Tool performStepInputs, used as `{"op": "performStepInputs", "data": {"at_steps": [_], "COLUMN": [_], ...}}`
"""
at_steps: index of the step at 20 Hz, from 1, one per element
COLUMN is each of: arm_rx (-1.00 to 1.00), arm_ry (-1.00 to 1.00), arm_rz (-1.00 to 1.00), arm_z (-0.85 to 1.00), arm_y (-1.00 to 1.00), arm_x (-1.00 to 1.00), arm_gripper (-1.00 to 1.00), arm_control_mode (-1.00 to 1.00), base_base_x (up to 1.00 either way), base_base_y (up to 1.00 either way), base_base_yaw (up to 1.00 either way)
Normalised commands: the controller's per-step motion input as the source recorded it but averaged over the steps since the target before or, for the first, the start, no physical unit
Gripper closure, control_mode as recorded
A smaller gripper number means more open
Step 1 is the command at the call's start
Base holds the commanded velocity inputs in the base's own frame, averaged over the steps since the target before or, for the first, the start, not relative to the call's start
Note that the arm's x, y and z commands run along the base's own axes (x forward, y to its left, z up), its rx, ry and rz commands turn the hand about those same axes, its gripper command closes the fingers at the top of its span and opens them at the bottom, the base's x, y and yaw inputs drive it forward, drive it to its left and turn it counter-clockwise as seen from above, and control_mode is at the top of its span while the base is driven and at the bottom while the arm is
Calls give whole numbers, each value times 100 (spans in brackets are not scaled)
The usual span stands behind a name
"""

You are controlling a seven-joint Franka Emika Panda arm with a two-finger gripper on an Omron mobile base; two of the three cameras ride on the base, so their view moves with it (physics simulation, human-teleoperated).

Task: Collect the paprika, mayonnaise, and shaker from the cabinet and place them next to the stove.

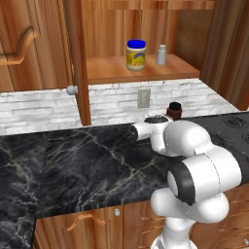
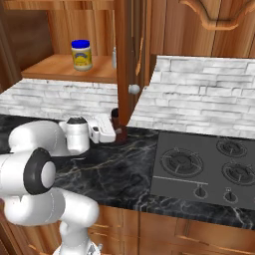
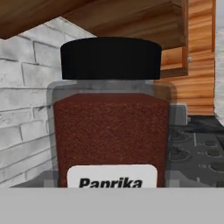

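Paprika upright, close up – white brick wall behind, stove to one side

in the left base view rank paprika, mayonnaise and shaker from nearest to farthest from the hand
1. Paprika: on the counter, right at the hand.
2. Shaker: up on the cabinet shelf, right side.
3. Mayonnaise: same shelf, left of the shaker; these two are nearly too close to call.

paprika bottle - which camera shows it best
The hand view: the paprika sits close up and upright, black cap, red-brown contents and label all readable. The left base view gives just its cap and shoulder behind the arm. The right base view shows a dark sliver beside the cabinet door's edge.
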Motion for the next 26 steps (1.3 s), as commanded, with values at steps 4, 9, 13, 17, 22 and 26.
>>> {"op": "performStepInputs", "data": {"at_steps": [4,9,13,17,22,26], "arm_rx": [0,0,0,0,0,0], "arm_ry": [0,0,0,-3,-7,-7], "arm_rz": [-3,-5,-6,-5,-3,-2], "arm_z": [-35,-33,-36,-42,-43,-45], "arm_y": [-6,-5,-3,-5,-10,-15], "arm_x": [7,28,30,18,9,8], "arm_gripper": [100,100,100,100,100,100], "arm_control_mode": [-100,-100,-100,-100,-100,-100], "base_base_x": [0,0,0,0,0,0], "base_base_y": [0,0,0,0,0,0], "base_base_yaw": [0,0,0,0,0,0]}}
